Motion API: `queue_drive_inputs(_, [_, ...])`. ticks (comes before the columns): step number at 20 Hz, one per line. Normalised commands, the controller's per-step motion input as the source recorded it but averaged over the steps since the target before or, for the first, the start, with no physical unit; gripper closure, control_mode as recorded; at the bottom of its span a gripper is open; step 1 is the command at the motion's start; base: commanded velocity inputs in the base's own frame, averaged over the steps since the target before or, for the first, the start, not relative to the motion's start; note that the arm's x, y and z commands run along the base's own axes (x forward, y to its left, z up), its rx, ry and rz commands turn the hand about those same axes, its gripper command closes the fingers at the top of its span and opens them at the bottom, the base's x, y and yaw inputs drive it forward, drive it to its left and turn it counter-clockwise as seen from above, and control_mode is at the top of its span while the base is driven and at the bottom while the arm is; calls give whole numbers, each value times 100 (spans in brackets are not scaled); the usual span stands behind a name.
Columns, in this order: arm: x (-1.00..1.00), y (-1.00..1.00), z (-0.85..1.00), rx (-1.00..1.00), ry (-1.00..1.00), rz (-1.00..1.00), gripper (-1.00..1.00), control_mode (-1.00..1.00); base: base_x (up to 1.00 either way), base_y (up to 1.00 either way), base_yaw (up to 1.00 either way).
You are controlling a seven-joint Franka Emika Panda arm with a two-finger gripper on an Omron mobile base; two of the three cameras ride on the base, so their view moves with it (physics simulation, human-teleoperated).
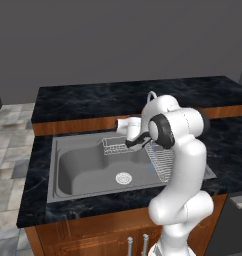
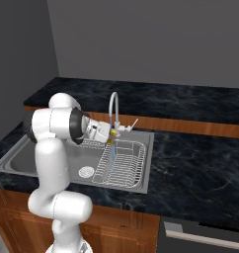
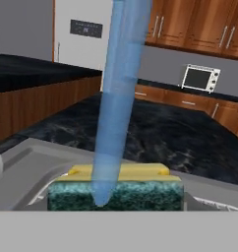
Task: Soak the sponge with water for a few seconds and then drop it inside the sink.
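Gripper (image 2: 111, 134) clamped on sponge (image 3: 115, 189) under the faucet (image 2: 113, 106); water (image 3: 116, 98) strikes its green face (above the sink's (image 2: 22, 165) right end).

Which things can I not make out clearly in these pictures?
- Gripper fingertips: in the hand view the sponge covers them.
- Sponge in the right base view: a tiny yellow speck under the faucet.
- Sink right part: the arm blocks it in the left base view.

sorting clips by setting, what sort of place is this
A rendered kitchen: a steel sink set in a dark marble counter, wood cabinets and a microwave beyond, water running onto a sponge.
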Motion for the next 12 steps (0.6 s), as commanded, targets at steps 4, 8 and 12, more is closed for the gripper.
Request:
queue_drive_inputs(4, [23,0,-19,0,0,0,100,-100,0,0,0])
queue_drive_inputs(8, [20,0,-12,0,0,0,100,-100,0,0,0])
queue_drive_inputs(12, [-4,0,0,0,0,-1,100,-100,0,0,0])
